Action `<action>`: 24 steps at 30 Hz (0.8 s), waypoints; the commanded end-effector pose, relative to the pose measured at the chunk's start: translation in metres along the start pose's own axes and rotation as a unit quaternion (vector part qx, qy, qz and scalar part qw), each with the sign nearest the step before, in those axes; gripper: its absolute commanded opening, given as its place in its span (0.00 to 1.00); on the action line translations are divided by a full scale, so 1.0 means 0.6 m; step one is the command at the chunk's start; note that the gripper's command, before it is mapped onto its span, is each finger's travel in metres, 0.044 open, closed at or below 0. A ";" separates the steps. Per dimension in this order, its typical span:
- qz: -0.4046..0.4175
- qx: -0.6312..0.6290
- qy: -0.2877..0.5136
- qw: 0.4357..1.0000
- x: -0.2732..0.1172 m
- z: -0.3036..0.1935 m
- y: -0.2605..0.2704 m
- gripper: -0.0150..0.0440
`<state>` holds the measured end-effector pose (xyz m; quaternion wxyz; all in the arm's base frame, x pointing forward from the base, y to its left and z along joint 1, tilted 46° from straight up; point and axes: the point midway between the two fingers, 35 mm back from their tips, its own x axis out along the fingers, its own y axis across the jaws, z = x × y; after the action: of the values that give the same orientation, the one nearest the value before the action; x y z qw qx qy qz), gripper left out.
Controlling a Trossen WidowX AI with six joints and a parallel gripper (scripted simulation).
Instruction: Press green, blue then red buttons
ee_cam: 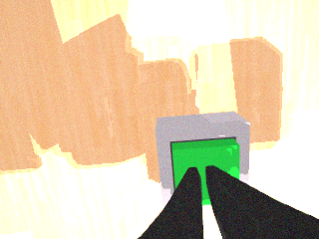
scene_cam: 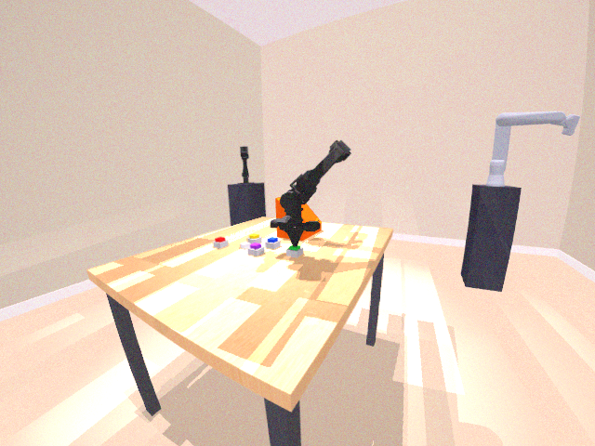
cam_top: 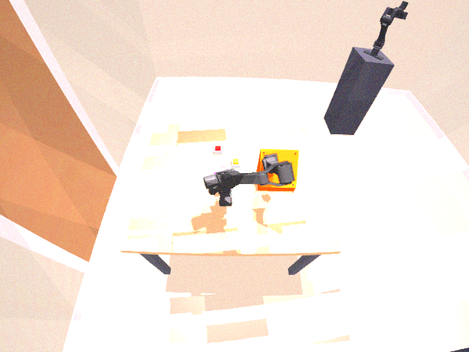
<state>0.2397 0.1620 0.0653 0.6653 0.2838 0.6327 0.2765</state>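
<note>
Hand: the black hand points down with its two fingers pressed together, nothing pinched, the tips over the green cap; whether they touch it, I cannot tell.
Green button: the green button sits on the table right under the fingertips, its cap set in a square grey housing.
Blue button: the blue button stands near the green one, between it and the yellow one in the exterior view.
Red button: the red button is well apart from the green one, at the far end of the group.
Other buttons: a purple button and a yellow button stand on the table near the blue one.
Arm: the black arm reaches out from an orange base on the table.
</note>
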 end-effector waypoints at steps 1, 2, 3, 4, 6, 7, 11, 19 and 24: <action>-0.003 0.007 0.004 1.000 0.006 -0.002 -0.004 0.29; -0.003 0.007 0.004 1.000 0.006 -0.002 -0.004 0.29; -0.003 0.007 0.004 1.000 0.006 -0.002 -0.004 0.29; -0.003 0.007 0.004 1.000 0.006 -0.002 -0.004 0.29; -0.003 0.007 0.004 1.000 0.006 -0.002 -0.004 0.29; -0.003 0.007 0.004 1.000 0.006 -0.002 -0.004 0.29; -0.003 0.007 0.004 1.000 0.006 -0.002 -0.004 0.29; 0.000 0.001 0.001 1.000 0.000 -0.001 -0.001 0.29; -0.004 0.007 0.004 1.000 -0.049 -0.002 -0.004 0.29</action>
<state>0.2376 0.1491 0.0704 0.6587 0.2861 0.6429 0.2661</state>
